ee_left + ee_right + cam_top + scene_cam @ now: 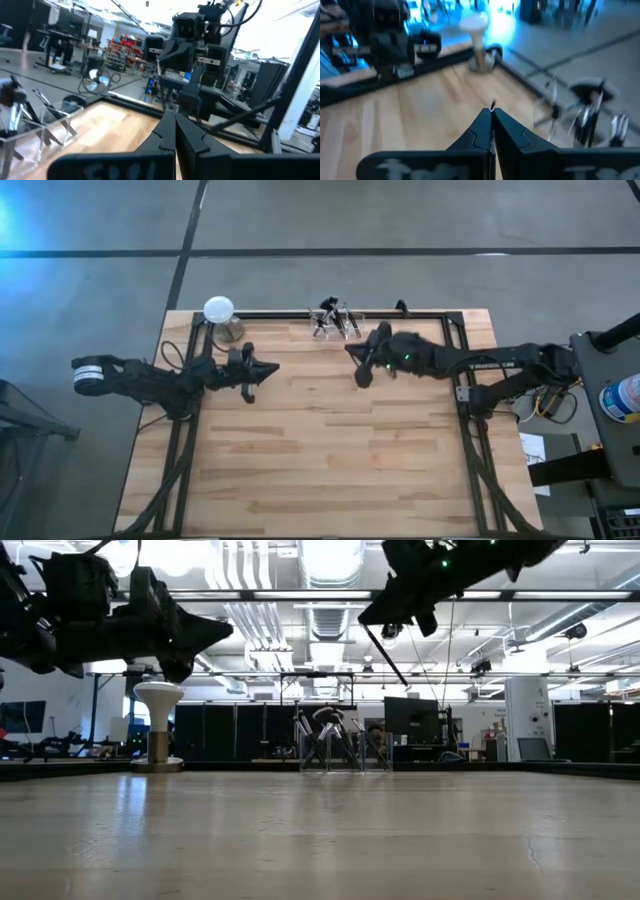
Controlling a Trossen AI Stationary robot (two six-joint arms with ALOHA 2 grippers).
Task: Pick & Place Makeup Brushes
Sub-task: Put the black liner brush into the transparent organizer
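Clenched on one thin dark brush (pixel 386 656) at the right gripper (pixel 356 360), with the stick slanting down from the fingers (pixel 479 131) in the low view. Held in the air at about 1 o'clock from the table (pixel 320 470) centre, just at 5 o'clock of the holder (pixel 335 321).

Pressed together on nothing at the left gripper (pixel 268 367), fingers (pixel 162 132) tip to tip. Raised off the wood at about 10 o'clock from centre, pointing toward 3 o'clock, well apart from the right one.

Standing in the clear holder at the table's 12 o'clock edge: the other brushes (pixel 331 735), leaning at mixed angles.

At the 11 o'clock corner: a white ball-topped stand (pixel 219 311), near the left gripper.
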